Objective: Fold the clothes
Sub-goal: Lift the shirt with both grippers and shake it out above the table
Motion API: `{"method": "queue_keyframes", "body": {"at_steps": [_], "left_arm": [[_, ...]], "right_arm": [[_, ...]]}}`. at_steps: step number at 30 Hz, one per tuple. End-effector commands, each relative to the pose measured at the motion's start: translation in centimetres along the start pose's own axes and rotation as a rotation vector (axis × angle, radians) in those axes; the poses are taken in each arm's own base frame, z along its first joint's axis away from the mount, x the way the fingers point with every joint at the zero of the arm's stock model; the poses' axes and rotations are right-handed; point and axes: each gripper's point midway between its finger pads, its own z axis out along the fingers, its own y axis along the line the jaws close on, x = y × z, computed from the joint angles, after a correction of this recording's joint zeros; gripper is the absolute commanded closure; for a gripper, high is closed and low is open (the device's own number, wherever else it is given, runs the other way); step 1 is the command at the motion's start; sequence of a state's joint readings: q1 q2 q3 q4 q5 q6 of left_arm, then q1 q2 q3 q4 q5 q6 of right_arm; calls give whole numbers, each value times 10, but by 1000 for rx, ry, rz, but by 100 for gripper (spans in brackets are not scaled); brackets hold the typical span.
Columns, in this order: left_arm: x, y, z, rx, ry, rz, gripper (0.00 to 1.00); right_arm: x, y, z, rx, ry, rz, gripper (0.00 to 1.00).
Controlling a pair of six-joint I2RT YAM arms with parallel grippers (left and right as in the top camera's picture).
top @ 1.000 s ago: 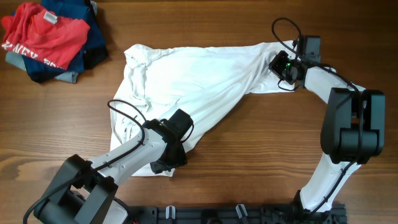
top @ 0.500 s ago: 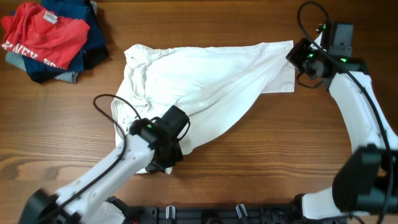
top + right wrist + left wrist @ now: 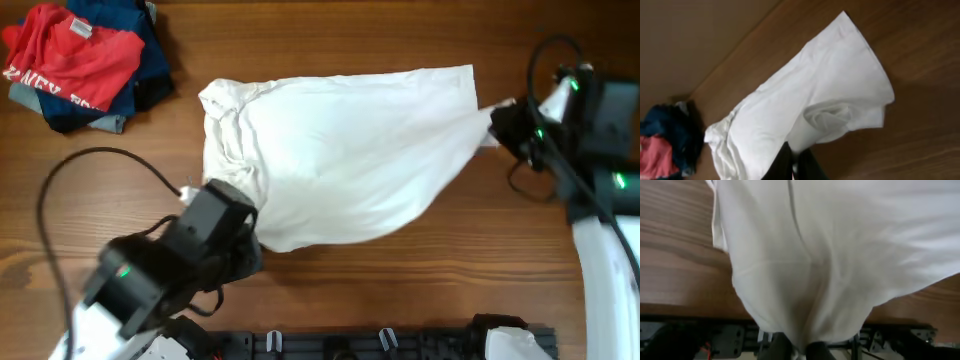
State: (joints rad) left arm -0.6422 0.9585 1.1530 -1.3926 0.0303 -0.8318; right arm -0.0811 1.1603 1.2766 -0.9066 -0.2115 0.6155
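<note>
Down at the left gripper (image 3: 799, 349), fingers clamped tight, the shirt's (image 3: 340, 150) near edge bunched between them. The right gripper (image 3: 502, 118) pinches the upper layer at the right end, drawn to a taut point. Between them the white shirt stretches, creased, partly lifted off the table (image 3: 420, 290), crumpled at its left end.

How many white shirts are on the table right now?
1: the white shirt, stretched across the middle between the left hand and right hand. The pile at top left shows only red, navy, grey-blue and black, but may hide more.
</note>
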Motion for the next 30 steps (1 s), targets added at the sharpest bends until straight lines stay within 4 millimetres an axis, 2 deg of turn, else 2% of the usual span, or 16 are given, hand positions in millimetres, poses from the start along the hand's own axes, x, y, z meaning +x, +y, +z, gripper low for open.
{"method": "queue_keyframes", "body": {"at_steps": [1, 3, 5, 9, 12, 14, 15, 17, 19, 21, 23, 25, 26, 28, 29, 30], "left_arm": [[-15, -12, -46, 77, -106, 47, 96], [-22, -19, -68, 113, -155, 71, 96], [-33, -30, -101, 166, -247, 117, 96], [-48, -45, -144, 243, -361, 123, 96], [-63, -56, -150, 243, -404, 113, 96], [-84, -60, -140, 175, -445, 88, 96], [-108, -69, -126, 117, -475, 99, 96], [-138, -81, -105, 69, -487, 131, 96], [-185, -88, -74, 0, -508, 149, 96], [-222, -87, -49, -47, -526, 159, 96], [-271, -80, -18, -93, -551, 144, 96], [-313, -69, -4, -125, -564, 114, 96], [-329, -65, -6, -137, -578, 114, 96], [-353, -61, -33, -145, -631, 115, 96], [-362, -62, -59, -134, -680, 106, 96], [-370, -63, -100, -108, -762, 88, 96]], "right_arm": [[-3, 13, -60, -47, -107, -49, 96], [-1, 18, -84, -61, -134, -78, 96], [-3, 27, -116, -75, -165, -118, 96], [-12, 45, -160, -95, -204, -171, 96], [-23, 55, -169, -100, -214, -188, 96], [-32, 59, -158, -93, -198, -186, 96], [-40, 61, -140, -84, -170, -184, 96], [-48, 68, -113, -95, -122, -220, 96], [-61, 76, -76, -111, -79, -261, 96], [-76, 81, -52, -122, -81, -281, 96], [-94, 92, -31, -161, -113, -289, 96], [-114, 106, -20, -211, -170, -290, 96], [-120, 111, -21, -227, -198, -292, 96], [-132, 120, -35, -250, -252, -279, 96], [-140, 128, -50, -265, -292, -297, 96], [-148, 134, -67, -273, -333, -314, 96]]}}
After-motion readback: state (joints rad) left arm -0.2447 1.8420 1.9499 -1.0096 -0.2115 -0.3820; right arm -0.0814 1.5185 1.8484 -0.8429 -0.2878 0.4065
